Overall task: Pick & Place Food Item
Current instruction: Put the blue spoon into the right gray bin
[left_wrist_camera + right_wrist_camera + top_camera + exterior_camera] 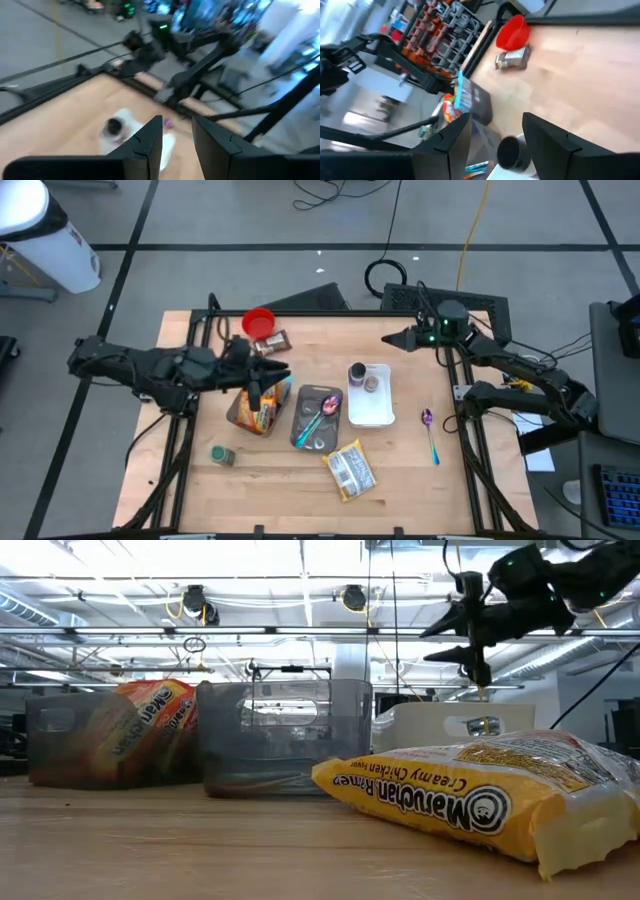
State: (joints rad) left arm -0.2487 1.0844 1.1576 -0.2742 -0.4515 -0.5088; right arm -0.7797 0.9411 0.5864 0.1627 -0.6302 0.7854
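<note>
The left claw hangs over the left-middle of the wooden surface, above a clear bin that holds an orange ramen packet. In the left wrist view its fingers stand a little apart with nothing between them. From overhead the orange packet stands on edge in its bin, long axis running from the far side of the surface toward the near side, tilted slightly; in the low view its label reads sideways.

A yellow Maruchan ramen packet lies flat near the front edge, long axis on a diagonal from far-left to near-right. Between the two, a second clear bin holds utensils, and just beside it is a white tray carrying a dark cup.

The right claw hovers over the far right part of the surface, pointing left, its fingers parted and empty. A purple spoon lies near the right edge. A red bowl and a small brown packet sit at the far left; a small jar, probably lidded, rests near the front left.
</note>
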